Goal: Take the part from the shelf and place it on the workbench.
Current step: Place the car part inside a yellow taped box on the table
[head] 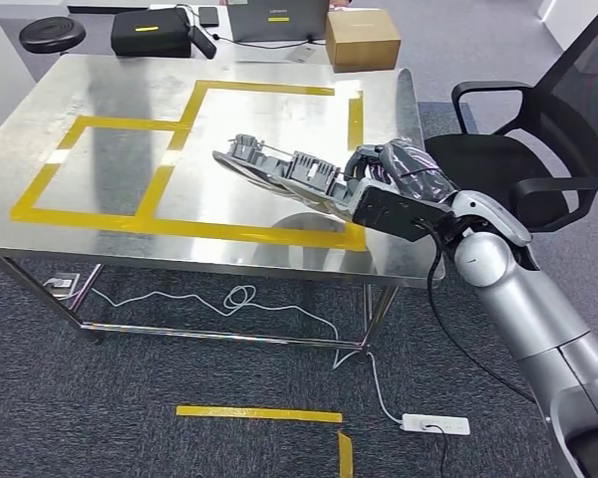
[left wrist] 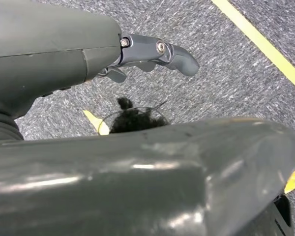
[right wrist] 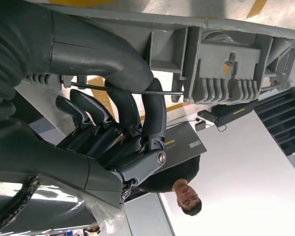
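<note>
A long grey moulded part (head: 281,171) with ribbed sections is held just above the steel workbench (head: 116,164), over the larger yellow-taped square. My right hand (head: 383,184) grips its near end, fingers wrapped around it. In the right wrist view the part (right wrist: 220,64) runs along the thumb, with dark fingers (right wrist: 153,113) curled against it. My left hand (left wrist: 153,51) hangs beside my body above the grey carpet, and one finger sticks out with nothing in it.
A black office chair (head: 536,149) stands right of the workbench. Behind it lie a cardboard box (head: 362,38), a black case (head: 151,32) and a laptop (head: 277,20). A power strip (head: 435,424) and cables lie on the carpet. A person (right wrist: 179,189) stands beyond the table.
</note>
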`<action>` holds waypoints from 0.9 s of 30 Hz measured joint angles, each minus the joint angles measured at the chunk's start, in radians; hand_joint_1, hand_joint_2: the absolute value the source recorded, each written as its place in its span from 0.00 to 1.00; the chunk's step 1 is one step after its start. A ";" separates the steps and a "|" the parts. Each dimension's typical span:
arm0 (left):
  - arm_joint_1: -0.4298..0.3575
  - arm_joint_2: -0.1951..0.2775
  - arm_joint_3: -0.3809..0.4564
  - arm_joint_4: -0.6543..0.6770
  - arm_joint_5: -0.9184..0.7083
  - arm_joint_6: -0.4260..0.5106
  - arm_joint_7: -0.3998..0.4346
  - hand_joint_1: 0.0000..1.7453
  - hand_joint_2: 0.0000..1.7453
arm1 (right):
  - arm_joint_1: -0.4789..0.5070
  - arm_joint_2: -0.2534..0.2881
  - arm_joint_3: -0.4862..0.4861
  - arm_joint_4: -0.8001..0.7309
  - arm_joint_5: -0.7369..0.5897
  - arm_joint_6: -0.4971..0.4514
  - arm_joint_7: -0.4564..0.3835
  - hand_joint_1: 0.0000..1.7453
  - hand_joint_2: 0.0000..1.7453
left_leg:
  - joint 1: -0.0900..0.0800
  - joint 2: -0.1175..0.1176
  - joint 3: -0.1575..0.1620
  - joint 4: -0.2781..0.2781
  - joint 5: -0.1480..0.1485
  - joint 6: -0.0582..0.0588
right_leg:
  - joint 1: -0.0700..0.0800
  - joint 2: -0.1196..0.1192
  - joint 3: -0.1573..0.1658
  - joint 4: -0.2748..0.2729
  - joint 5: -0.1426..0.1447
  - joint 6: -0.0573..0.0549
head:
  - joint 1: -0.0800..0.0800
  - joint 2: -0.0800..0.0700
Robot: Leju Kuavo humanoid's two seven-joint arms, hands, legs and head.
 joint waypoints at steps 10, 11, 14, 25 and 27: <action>-0.009 0.008 0.001 0.023 -0.001 0.003 0.000 0.00 0.00 | 0.002 -0.001 0.000 0.000 -0.002 0.000 -0.002 1.00 1.00 | -0.007 0.008 0.013 -0.016 0.002 0.029 | 0.030 -0.004 -0.195 0.269 -0.039 -0.036 | 0.008 0.000; -0.009 0.008 0.001 0.024 -0.001 0.003 0.000 0.00 0.00 | 0.002 -0.002 0.000 0.000 -0.002 0.000 -0.002 1.00 1.00 | -0.008 0.008 0.015 -0.014 -0.003 0.027 | 0.036 -0.005 -0.173 0.202 0.005 -0.046 | 0.008 0.000; -0.012 0.010 0.001 0.032 -0.001 0.007 0.001 0.00 0.00 | -0.001 -0.002 0.000 0.000 -0.003 0.000 -0.004 1.00 1.00 | -0.012 0.008 0.009 -0.005 -0.012 0.015 | 0.048 -0.008 -0.115 0.064 0.056 -0.066 | 0.008 0.000; -0.014 0.016 0.001 0.056 -0.011 0.040 0.001 0.00 0.00 | 0.009 -0.003 0.000 -0.002 -0.003 0.000 -0.003 1.00 1.00 | 0.020 0.012 -0.142 0.236 -0.050 -0.045 | 0.032 -0.005 -0.064 0.037 0.024 -0.083 | -0.010 0.000; -0.014 0.013 0.001 0.057 -0.011 0.043 0.001 0.00 0.00 | 0.010 -0.003 0.000 -0.001 -0.003 0.000 -0.002 1.00 1.00 | 0.025 0.011 -0.100 0.115 0.034 -0.056 | 0.027 -0.003 -0.051 0.041 0.011 -0.070 | -0.013 0.000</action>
